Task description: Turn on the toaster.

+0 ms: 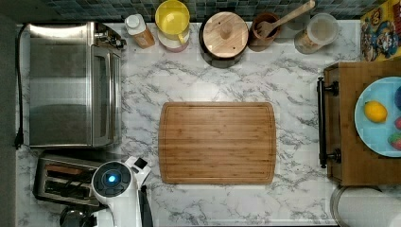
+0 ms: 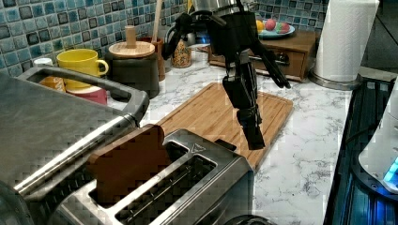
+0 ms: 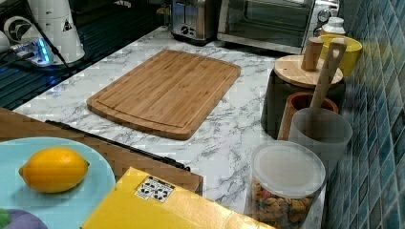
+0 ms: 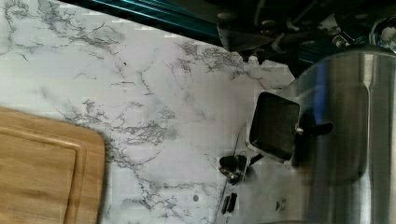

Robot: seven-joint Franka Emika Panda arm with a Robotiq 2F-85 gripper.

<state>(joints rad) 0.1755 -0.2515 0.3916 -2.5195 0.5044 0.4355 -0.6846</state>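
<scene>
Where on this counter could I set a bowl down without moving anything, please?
The cutting board is bare, as is the marble between it and the toaster oven, and between it and the wooden tray. The strip along the tiled wall is crowded: yellow mug, lidded pot, jars. The corner by the toaster is taken by the arm.

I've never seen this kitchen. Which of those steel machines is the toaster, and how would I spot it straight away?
Start at the big steel toaster oven with the glass door, at the top view's left. The toaster is the small steel box on the marble counter right beside it, in the top view's lower left corner. Unlike the oven, it has two long slots on top, with a brown bread slice sticking out of one.
</scene>
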